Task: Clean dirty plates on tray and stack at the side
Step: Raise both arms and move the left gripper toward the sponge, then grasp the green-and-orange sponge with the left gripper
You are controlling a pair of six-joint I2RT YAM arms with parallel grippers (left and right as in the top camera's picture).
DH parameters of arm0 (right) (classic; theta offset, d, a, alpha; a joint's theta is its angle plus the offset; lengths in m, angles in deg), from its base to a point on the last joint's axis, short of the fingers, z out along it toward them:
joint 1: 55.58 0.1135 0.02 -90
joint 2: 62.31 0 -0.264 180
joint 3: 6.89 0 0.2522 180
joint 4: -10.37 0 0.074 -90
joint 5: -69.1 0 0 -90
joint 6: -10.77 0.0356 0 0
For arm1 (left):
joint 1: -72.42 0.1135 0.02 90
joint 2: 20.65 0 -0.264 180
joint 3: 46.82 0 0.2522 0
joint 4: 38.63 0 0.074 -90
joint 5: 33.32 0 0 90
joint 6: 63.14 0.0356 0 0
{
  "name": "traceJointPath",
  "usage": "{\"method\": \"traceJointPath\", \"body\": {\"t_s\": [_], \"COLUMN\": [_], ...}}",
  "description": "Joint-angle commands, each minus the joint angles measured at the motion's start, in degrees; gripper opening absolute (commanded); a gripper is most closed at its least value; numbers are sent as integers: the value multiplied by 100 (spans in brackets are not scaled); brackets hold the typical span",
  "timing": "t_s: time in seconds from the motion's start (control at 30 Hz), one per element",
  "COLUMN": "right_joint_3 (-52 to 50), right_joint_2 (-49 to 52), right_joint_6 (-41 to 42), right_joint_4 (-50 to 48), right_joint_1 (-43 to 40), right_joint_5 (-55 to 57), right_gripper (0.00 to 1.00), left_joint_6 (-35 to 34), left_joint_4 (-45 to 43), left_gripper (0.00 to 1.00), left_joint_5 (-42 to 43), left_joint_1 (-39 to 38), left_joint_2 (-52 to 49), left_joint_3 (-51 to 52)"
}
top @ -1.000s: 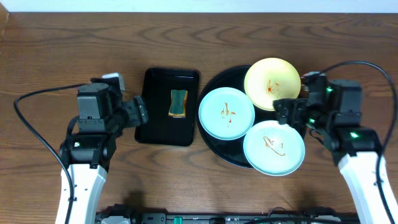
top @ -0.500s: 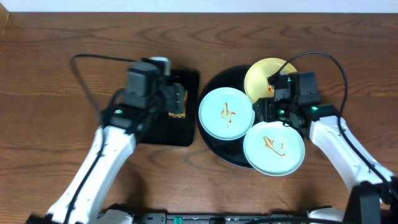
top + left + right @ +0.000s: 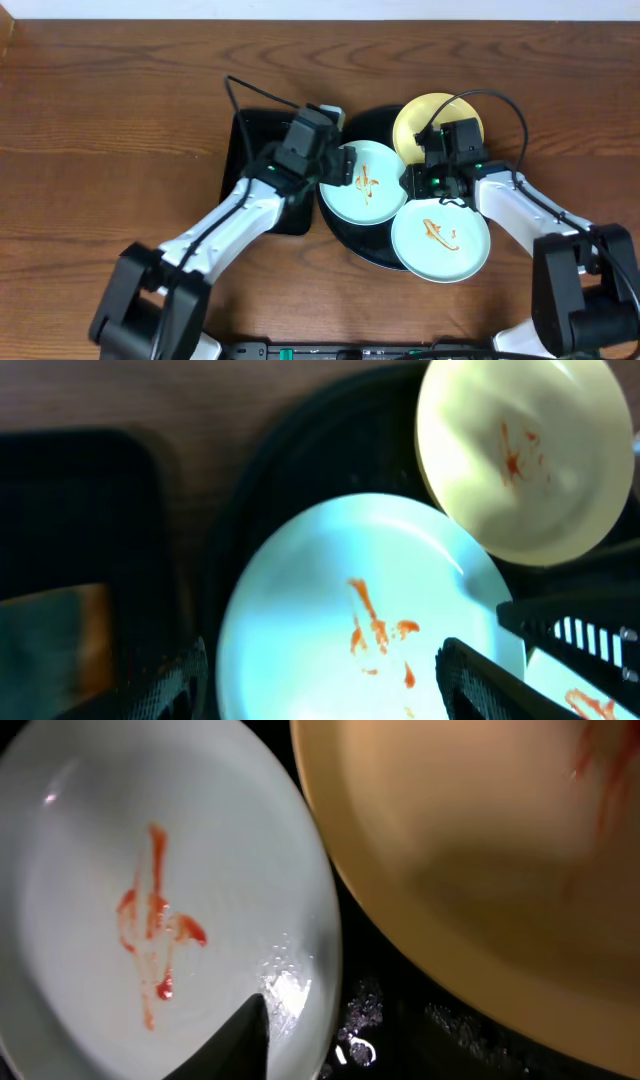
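Overhead: L pincer (image 3: 340, 168) sits over the left edge of left mint plate (image 3: 368, 185). R pincer (image 3: 428, 180) is btwn it, yellow plate (image 3: 432, 118) and front mint plate (image 3: 440, 238). All 3 lie on the round tray (image 3: 358, 246), on the wood tabletop (image 3: 120, 110).
L wrist: pincer released, fingers either side of the smeared left mint plate.
R wrist: one finger (image 3: 248, 1038) over that plate's rim; can't tell if clenched.

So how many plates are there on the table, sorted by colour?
Pale mint-blue plates: 2
Pale yellow plate: 1
Total: 3
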Motion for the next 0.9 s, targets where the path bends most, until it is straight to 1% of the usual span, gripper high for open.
{"method": "traceJointPath", "body": {"t_s": [0.0, 0.17, 0.3, 0.37, 0.4, 0.43, 0.47, 0.7, 0.77, 0.87], "right_joint_3": [109, 109, 109, 109, 109, 109, 109, 109, 109, 109], "right_joint_2": [155, 271, 286, 286, 286, 286, 286, 286, 286, 286], "right_joint_6": [120, 402, 485, 544, 546, 570, 601, 608, 610, 608], "right_joint_4": [-79, -177, -184, -181, -184, -181, -181, -184, -181, -181], "right_joint_1": [11, 11, 11, 11, 11, 11, 11, 11, 11, 11], "right_joint_5": [0, 28, 96, 195, 201, 214, 214, 216, 214, 214], "right_gripper": [28, 11, 2, 1, 1, 1, 1, 1, 1, 1], "left_joint_6": [-177, -173, -186, -245, -282, -282, -280, -275, -264, -122], "left_joint_4": [-245, -514, -573, -601, -614, -632, -636, -634, -632, -595], "left_gripper": [74, 74, 74, 74, 72, 68, 66, 66, 66, 63], "left_joint_5": [31, 31, 28, 28, 31, 31, 28, 24, 20, -160], "left_joint_1": [-160, -382, -518, -586, -623, -667, -715, -855, -804, -632], "left_joint_2": [-280, -660, -870, -942, -970, -986, -1003, -1012, -962, -739], "left_joint_3": [-120, -120, -120, -120, -120, -120, -120, -122, -122, -122]}}
